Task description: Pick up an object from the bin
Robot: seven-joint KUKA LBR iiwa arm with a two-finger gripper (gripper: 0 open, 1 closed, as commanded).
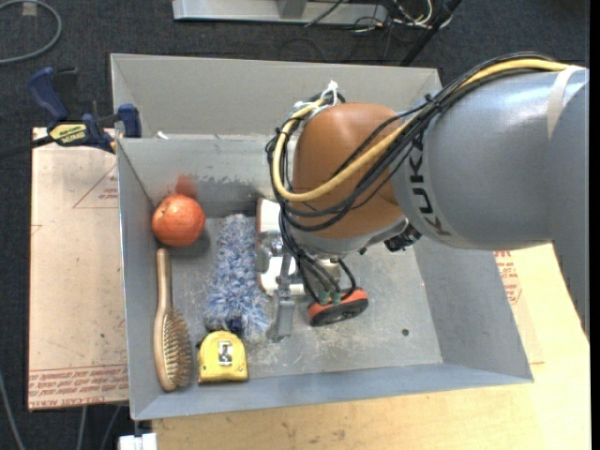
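The gripper (281,319) stood low in the bin (403,336), near the floor's centre. Whether it was apart or together could not be told, as the wrist and its cables covered it from above.

**Nearest items**
- At 9 o'clock from the gripper, just beside it, lay a blue-and-white fluffy bundle (232,272). It stretched from 12 to 6 o'clock along the floor.
- At 3 o'clock, close by, lay a small orange-and-black object (339,306). Its kind could not be made out.

**Other contents**
- An orange ball (178,221) lay at the bin's 10 o'clock.
- A wooden hairbrush (171,340) lay against the wall at 8 o'clock.
- A yellow tape measure (223,356) lay at 7 o'clock.

**Handling, as judged**
The fluffy bundle was the likeliest target. It appeared light, soft and compressible, with no stiff edge. A closing grip would probably sink into the pile before it bit, and loose strands might pull free without lifting the body. The hold was best taken across the narrow width at mid-length — deep into the bulk rather than at a frayed end. The item looked neither fragile nor slippery, so firm pressure should do no harm
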